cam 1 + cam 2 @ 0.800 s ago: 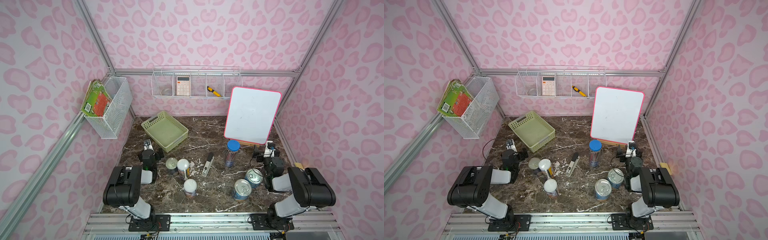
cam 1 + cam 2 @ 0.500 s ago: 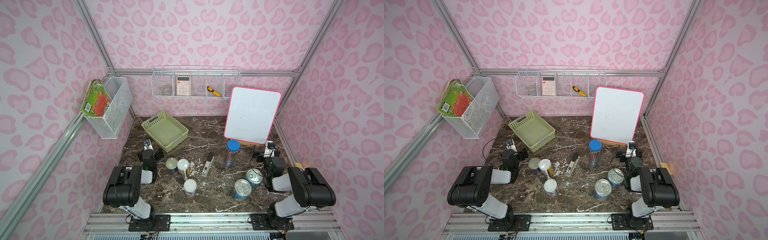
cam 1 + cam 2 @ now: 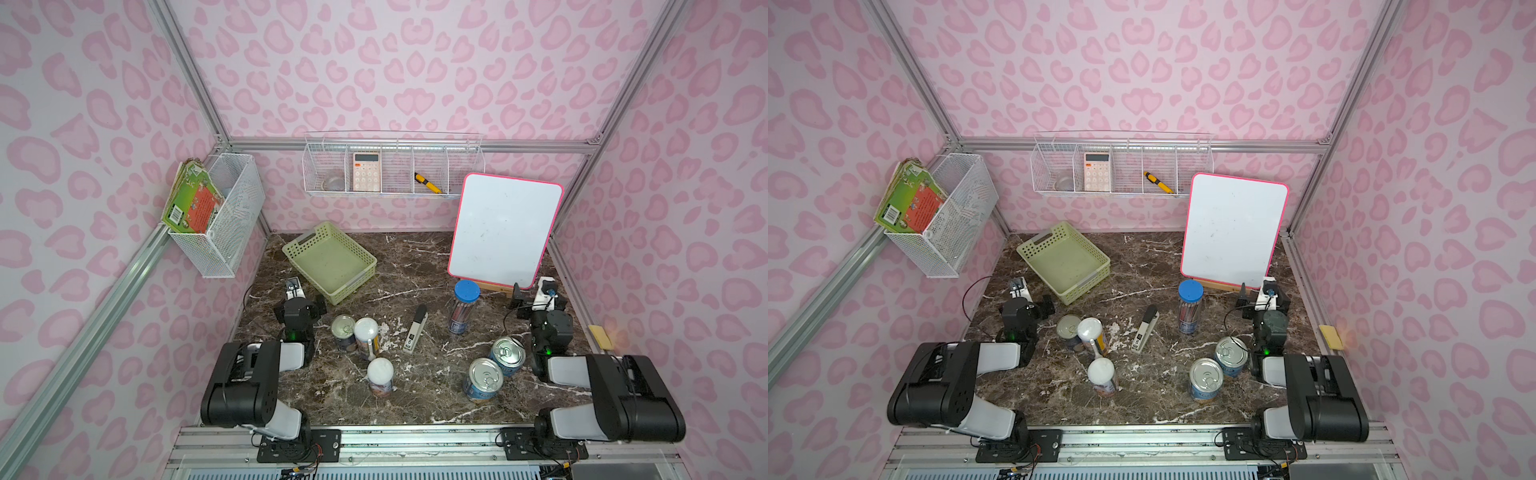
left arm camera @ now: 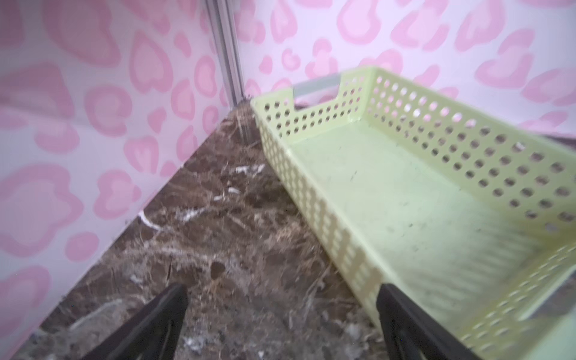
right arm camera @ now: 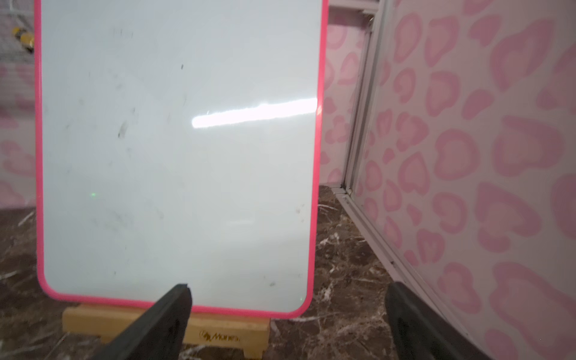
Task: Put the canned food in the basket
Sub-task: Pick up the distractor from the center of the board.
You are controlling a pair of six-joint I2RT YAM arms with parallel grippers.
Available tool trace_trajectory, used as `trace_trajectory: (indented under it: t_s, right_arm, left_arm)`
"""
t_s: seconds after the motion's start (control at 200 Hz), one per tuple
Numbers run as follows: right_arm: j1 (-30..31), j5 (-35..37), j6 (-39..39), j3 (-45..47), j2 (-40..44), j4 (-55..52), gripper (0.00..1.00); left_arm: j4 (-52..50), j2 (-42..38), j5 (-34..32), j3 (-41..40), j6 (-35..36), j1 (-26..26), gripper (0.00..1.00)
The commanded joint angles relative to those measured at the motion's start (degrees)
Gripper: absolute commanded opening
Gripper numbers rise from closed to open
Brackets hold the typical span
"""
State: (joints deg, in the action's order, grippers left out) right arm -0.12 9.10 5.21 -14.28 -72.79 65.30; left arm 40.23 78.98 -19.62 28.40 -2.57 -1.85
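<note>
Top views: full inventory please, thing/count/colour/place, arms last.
basket: 1, light green, back left, empty
blue-labelled cans: 2, silver tops, front right
dark-labelled can: 1, silver top, left of centre
white-capped cans: 2, orange-yellow, one beside the dark-labelled can, one nearer the front
pencil tube: 1, clear with blue lid, right of centre
stapler: 1, black and white, centre
whiteboard: 1, white with pink frame, back right on wooden stand
wire baskets: 2, white, left wall and back wall
books: count unclear, green and orange, left-wall basket
calculator: 1, white, back-wall basket
tool: 1, yellow and black, back-wall basket
pad: 1, yellow, right rail
left gripper: 1, black, open, beside basket
right gripper: 1, black, open, facing whiteboard
</note>
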Motion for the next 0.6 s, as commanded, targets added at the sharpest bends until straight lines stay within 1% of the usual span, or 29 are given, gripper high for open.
trace_trajectory:
  t_s: [0.0, 0.045, 0.09, 0.115, 0.155, 0.195, 0.225, 0.26, 0.295, 0.345, 0.395, 0.42, 0.445, 0.485, 0.54, 0.595]
  right_arm:
    - [1.0, 4.3, 6.7, -3.1, 7.9, -17.3, 0.99]
    - [2.9, 6.0, 7.6, -6.0, 10.7, -25.0, 1.0]
    - [5.1, 9.8, 8.1, -9.0, 13.5, -32.5, 0.99]
    - [6.1, 11.1, 8.1, -10.3, 15.3, -35.8, 1.0]
    - [7.4, 12.0, 8.1, -12.4, 18.1, -40.7, 1.0]
    - [8.4, 12.9, 9.2, -15.7, 20.4, -46.6, 1.0]
    - [8.8, 12.0, 9.9, -18.7, 21.4, -51.4, 0.99]
    - [9.7, 11.0, 9.8, -22.8, 21.9, -56.6, 0.99]
    - [10.9, 11.1, 10.0, -27.2, 21.7, -62.5, 1.0]
    - [12.1, 8.9, 10.0, -33.0, 20.4, -69.3, 1.0]
    - [12.4, 5.6, 10.1, -38.4, 18.6, -75.8, 0.99]
    - [12.4, 4.5, 10.4, -40.5, 17.9, -78.5, 1.0]
    - [12.4, 3.3, 10.4, -42.0, 17.6, -80.3, 1.0]
    - [12.4, 1.1, 10.3, -43.6, 17.6, -82.3, 1.0]
    - [12.5, -1.0, 10.3, -45.7, 17.6, -85.0, 0.99]
    - [12.6, -3.5, 9.8, -47.5, 17.3, -87.2, 1.0]
  left_arm:
    - [-16.9, -8.9, -11.6, 7.3, 0.6, -4.1, 0.99]
    - [-21.9, -12.5, -13.9, 10.8, 1.9, -5.5, 1.0]
    - [-27.8, -15.7, -17.5, 15.1, 3.3, -7.6, 0.99]
    - [-32.5, -17.1, -17.4, 18.5, 3.3, -9.0, 0.99]
    - [-39.9, -19.3, -13.2, 24.0, 3.7, -11.9, 0.99]
    - [-46.9, -20.3, -6.4, 29.3, 4.1, -15.6, 0.99]
    - [-52.5, -19.7, -0.7, 34.9, 3.5, -18.8, 0.99]
    - [-60.1, -17.1, 3.2, 41.6, 2.0, -23.4, 0.99]
    - [-68.7, -12.0, 5.8, 48.7, 0.8, -27.8, 0.99]
    - [-81.5, -3.5, 7.2, 60.5, -1.0, -33.7, 0.99]
    - [-91.5, 4.1, 9.1, 67.2, -1.9, -38.2, 0.99]
    - [-95.6, 8.0, 9.3, 69.3, -2.8, -39.4, 0.98]
    - [-99.5, 10.7, 9.2, 71.2, -6.5, -39.9, 0.98]
    - [-103.9, 15.4, 11.2, 73.1, -9.4, -40.0, 0.95]
    - [-105.6, 19.5, 14.0, 73.4, -10.8, -40.7, 0.95]
    - [-105.2, 22.7, 18.1, 73.6, -10.3, -41.6, 0.95]
